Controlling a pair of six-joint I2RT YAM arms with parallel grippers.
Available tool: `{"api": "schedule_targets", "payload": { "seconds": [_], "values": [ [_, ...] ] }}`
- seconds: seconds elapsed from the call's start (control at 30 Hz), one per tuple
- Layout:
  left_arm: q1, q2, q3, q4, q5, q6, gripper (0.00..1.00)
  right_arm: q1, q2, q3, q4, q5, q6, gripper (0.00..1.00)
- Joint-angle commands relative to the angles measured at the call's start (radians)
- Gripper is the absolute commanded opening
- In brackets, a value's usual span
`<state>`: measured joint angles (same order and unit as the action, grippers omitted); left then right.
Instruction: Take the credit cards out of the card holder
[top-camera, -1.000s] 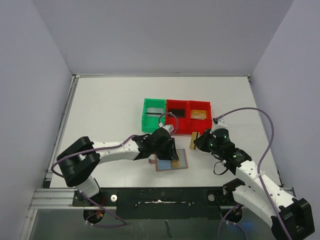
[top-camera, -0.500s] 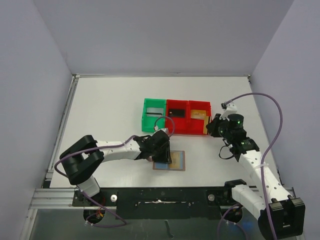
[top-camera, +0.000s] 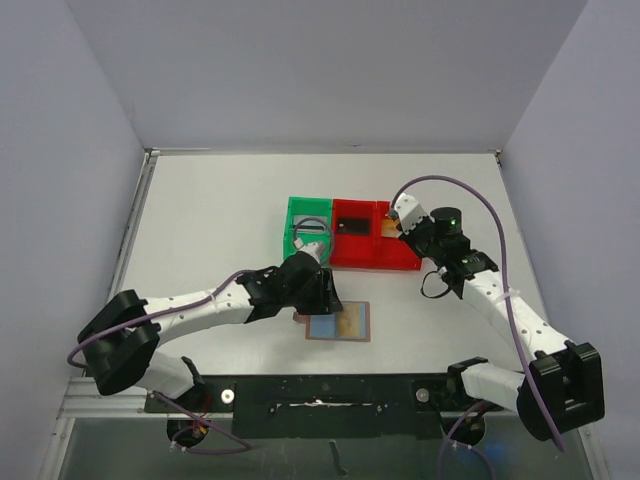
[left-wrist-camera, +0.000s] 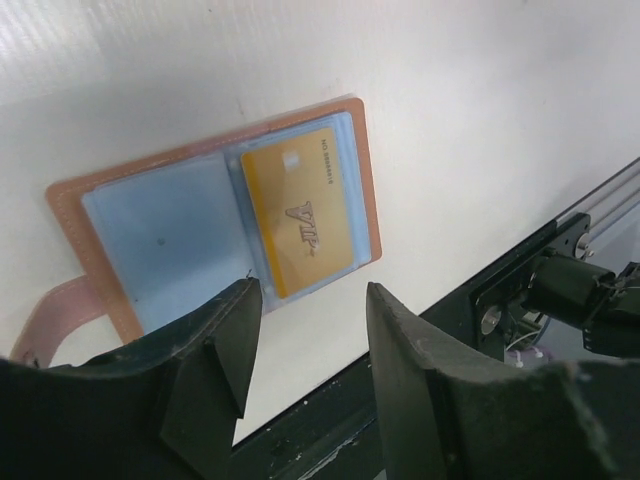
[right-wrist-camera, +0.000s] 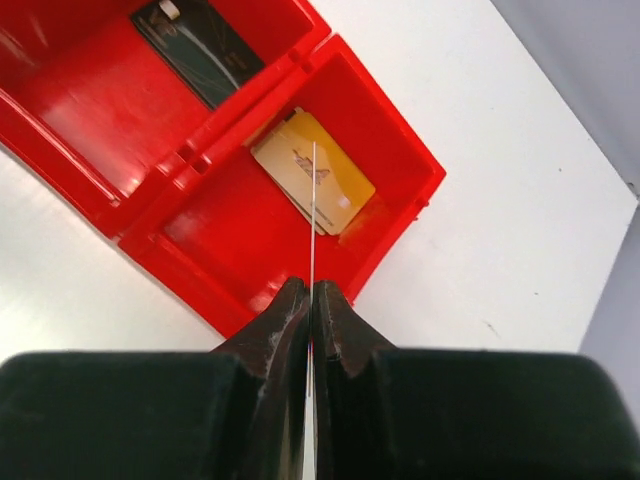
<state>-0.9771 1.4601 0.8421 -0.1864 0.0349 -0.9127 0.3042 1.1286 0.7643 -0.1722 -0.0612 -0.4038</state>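
The right claw (right-wrist-camera: 311, 290) pinched a thin card (right-wrist-camera: 313, 200) over the red plastic bin (right-wrist-camera: 235, 235), release due. Beneath the spread left claw (left-wrist-camera: 312, 300), the tan leather card holder (left-wrist-camera: 150, 250) held a gold card (left-wrist-camera: 300, 215) awaiting extraction.

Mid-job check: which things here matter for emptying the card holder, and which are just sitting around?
Job: holder, gold card in its sleeve, thin card in right gripper, black card, grey card, binned gold card, green bin, red bins.
Just sitting: nothing.
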Motion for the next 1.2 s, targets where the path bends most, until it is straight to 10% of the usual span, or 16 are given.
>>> {"api": "schedule_targets", "payload": {
  "seconds": [0.0, 0.43, 1.17],
  "values": [
    [0.029, -0.113, -0.085, 0.08, 0.007, -0.02, 0.47, -0.061, 0.03, 0.037, 0.042, -0.065, -0.252, 0.0],
    [0.149, -0.311, -0.212, 0.102, 0.059, -0.038, 0.58, -0.12, 0.18, 0.11, 0.016, -0.305, -0.468, 0.0],
    [0.182, -0.308, -0.206, 0.087, 0.106, -0.028, 0.66, -0.119, 0.561, 0.341, 0.05, -0.163, -0.603, 0.07]
  ]
}}
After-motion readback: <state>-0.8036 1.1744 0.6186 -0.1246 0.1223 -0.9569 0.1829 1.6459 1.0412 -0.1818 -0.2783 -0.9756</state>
